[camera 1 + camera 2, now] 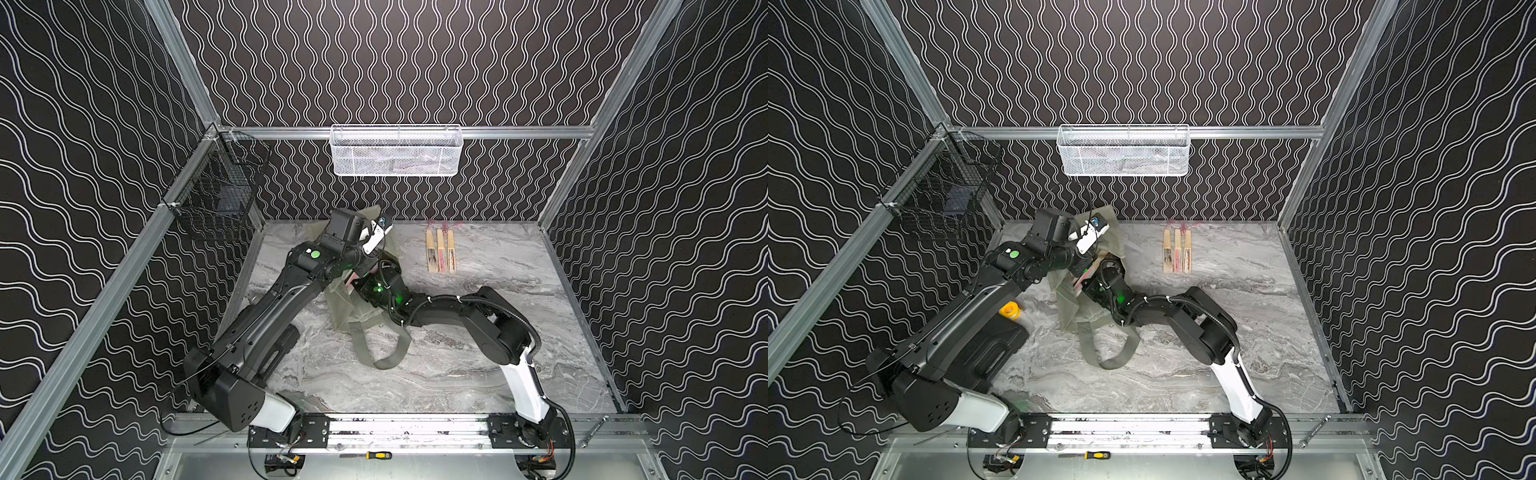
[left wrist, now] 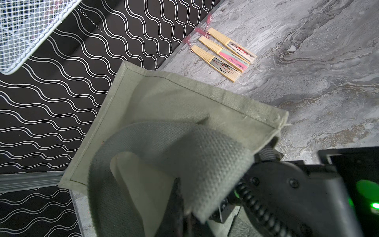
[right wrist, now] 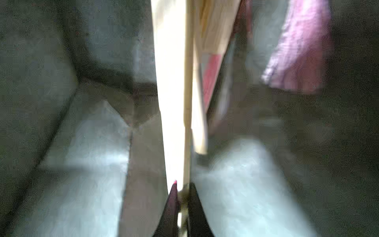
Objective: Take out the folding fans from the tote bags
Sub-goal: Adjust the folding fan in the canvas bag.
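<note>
Status: partly complete. Three folding fans (image 1: 440, 251) lie side by side on the table (image 1: 457, 365) near the back wall, just right of the tote bag (image 1: 341, 305), which lies left of centre. The left gripper (image 1: 380, 232) is closed on a strap (image 2: 184, 147) of the bag and holds the upper layer lifted. The right gripper (image 3: 181, 188) is inside the bag, jaws narrowed onto the end of a light-wood fan (image 3: 174, 92). A second fan (image 3: 209, 78) with a pink panel shows just beside it. The interior view is blurred, so more may be present, but the count cannot be determined. Remaining: withdraw the gripped fan, place it with those on the table, and repeat until the bag is empty.
</note>
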Motion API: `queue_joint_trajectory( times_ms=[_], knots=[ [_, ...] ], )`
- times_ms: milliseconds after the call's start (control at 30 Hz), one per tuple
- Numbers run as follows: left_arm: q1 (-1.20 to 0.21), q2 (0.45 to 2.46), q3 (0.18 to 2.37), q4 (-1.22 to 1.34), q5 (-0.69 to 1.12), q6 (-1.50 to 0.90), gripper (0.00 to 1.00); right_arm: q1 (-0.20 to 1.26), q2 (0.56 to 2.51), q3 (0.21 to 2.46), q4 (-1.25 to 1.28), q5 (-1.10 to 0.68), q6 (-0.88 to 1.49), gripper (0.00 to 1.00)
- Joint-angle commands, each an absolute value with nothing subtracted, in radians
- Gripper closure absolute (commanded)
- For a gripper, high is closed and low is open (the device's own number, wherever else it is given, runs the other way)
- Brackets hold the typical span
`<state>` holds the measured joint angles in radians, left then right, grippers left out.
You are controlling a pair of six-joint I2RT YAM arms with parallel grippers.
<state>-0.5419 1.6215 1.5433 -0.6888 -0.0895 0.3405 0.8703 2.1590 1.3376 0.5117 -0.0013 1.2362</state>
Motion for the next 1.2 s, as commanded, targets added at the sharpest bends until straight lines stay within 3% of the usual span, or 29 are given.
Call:
queue_joint_trajectory(
  times_ms=[0, 367, 633, 1167],
  knots=[
    [-0.542, 1.628, 1.546, -0.654, -0.093, 0.339, 1.00, 0.871, 2.087, 1.294, 0.425, 0.012, 1.121, 0.93],
    [-0.542, 1.627, 1.542, -0.650, -0.097, 0.341, 1.00, 0.873, 1.924, 1.162, 0.183, -0.115, 0.908, 0.91],
    [-0.544, 1.628, 1.542, -0.650, -0.100, 0.341, 1.00, 0.880, 1.961, 1.187, 0.103, -0.243, 0.833, 0.89],
    [-0.543, 1.625, 1.542, -0.652, -0.097, 0.341, 1.00, 0.882, 2.057, 1.224, 0.181, -0.273, 0.845, 0.74]
  ],
)
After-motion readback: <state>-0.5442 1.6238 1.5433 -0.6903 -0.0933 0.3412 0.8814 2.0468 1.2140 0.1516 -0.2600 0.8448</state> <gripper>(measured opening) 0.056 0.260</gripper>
